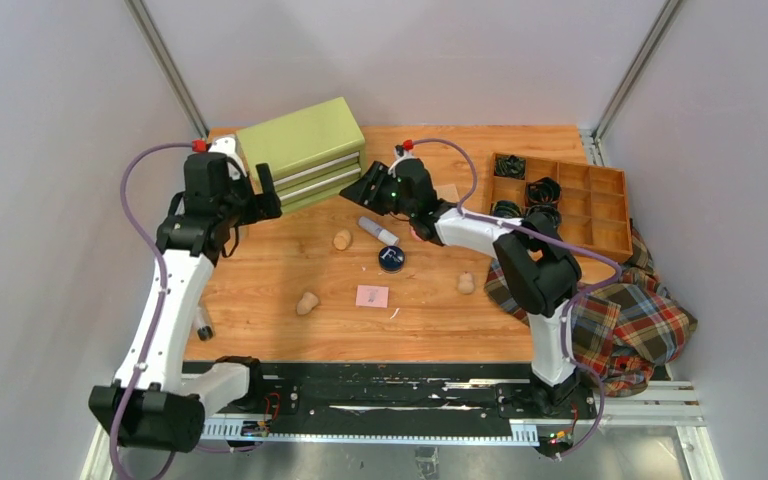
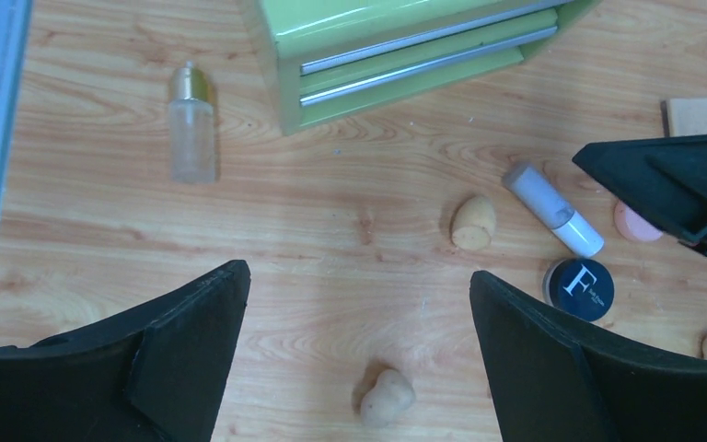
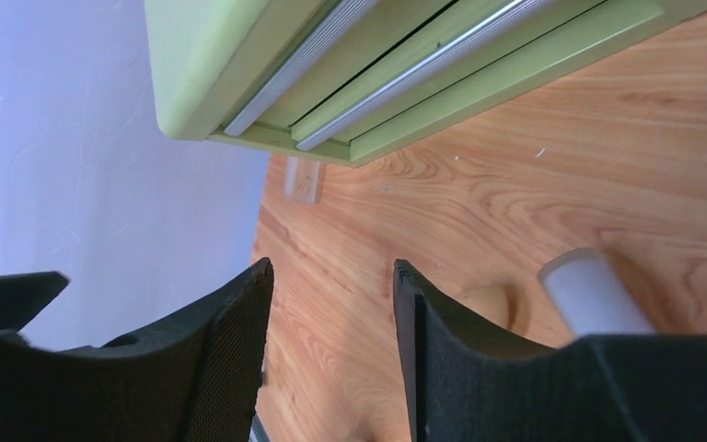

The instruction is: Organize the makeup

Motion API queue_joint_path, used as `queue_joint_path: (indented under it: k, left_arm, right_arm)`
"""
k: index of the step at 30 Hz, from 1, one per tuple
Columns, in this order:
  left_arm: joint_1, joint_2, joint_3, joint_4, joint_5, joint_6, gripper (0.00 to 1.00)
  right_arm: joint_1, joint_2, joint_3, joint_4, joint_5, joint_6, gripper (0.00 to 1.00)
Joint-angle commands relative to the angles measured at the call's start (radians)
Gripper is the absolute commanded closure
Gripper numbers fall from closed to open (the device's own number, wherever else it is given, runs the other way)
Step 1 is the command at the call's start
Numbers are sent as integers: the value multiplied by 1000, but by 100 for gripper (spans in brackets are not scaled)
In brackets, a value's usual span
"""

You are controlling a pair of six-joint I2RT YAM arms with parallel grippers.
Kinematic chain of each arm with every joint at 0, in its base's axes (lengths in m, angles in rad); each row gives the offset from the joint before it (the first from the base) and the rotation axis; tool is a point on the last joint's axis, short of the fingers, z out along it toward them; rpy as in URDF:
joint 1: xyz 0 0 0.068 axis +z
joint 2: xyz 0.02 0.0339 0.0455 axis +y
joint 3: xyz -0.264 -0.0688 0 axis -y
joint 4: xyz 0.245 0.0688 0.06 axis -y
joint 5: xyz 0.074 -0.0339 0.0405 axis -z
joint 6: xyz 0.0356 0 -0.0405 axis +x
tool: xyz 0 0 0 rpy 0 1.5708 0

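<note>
While my right gripper hovers with jaws parted and empty near the green drawer chest, I see the white tube lying on the table just beside one finger; my left gripper gapes wide, holding nothing, by the chest's front left corner.

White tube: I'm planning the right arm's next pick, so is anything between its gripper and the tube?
Nothing visible. The right gripper, jaws apart and empty, hovers just behind the white tube; a tan sponge lies close beside the tube, not in between.
</note>
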Motion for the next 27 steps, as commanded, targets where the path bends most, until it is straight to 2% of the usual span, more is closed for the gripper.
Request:
queue_joint_path:
  k: [1,5,7,15,27]
  left_arm:
    - [-16,-103,10,-100,-106,-8,6]
    - [-16,-185,-43,-125,-160,-57,4]
    - [-16,-213,-61,-143,-155,-66,3]
    - [-16,-268,-80,-157,-130,-73,2]
    - [-16,-244,-68,-149,-137,-46,0]
  right_arm:
    - [40,-47,-38,103,169,93,49]
    - [39,44,-54,321,104,204,54]
    - [40,91,-32,375,105,253,58]
    - [45,205,104,305,204,301,62]
    - [45,352,321,219,207,352,57]
